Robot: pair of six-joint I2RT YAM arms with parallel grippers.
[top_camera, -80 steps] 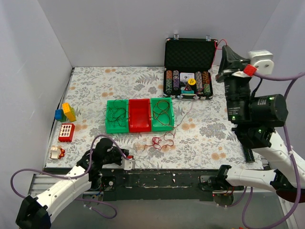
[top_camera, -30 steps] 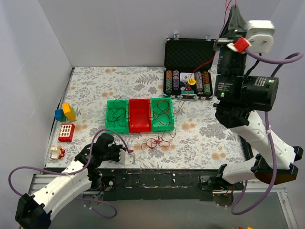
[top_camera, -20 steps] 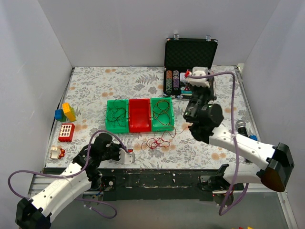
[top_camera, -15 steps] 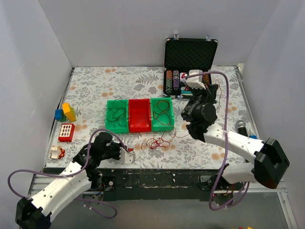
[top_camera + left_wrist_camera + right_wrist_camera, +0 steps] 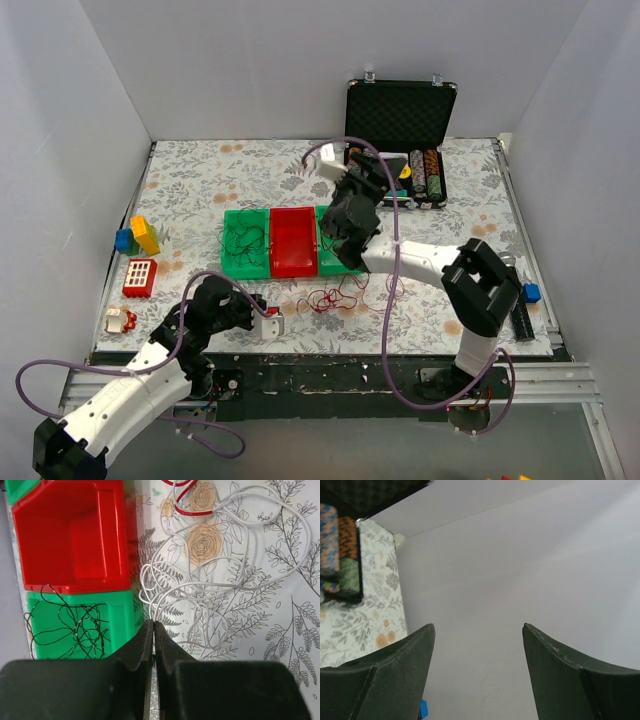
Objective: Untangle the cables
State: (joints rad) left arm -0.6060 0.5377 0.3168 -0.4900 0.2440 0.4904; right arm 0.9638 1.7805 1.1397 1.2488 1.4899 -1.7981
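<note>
The cables lie in front of the bins. A red cable (image 5: 335,295) (image 5: 187,500) is coiled on the cloth, and white cable (image 5: 215,580) loops beside it. A thin dark cable (image 5: 243,240) (image 5: 65,625) fills the left green bin (image 5: 228,268), and another (image 5: 340,235) lies in the right green bin. My left gripper (image 5: 272,322) (image 5: 152,622) is low at the table's near edge, shut, with white strands running into its tips. My right gripper (image 5: 378,175) (image 5: 477,630) hangs above the right green bin, open and empty, facing the right wall.
An empty red bin (image 5: 292,262) (image 5: 75,535) stands between the green ones. An open black case of poker chips (image 5: 400,130) (image 5: 340,550) is at the back. Toy blocks (image 5: 137,235) (image 5: 139,277) line the left edge. Small blue and black items (image 5: 525,300) are at the right.
The right arm dropped from high on the right and swung left over the bins. Its gripper opened and let go of the red cable, which fell back to the table. The left arm hardly moved.
</note>
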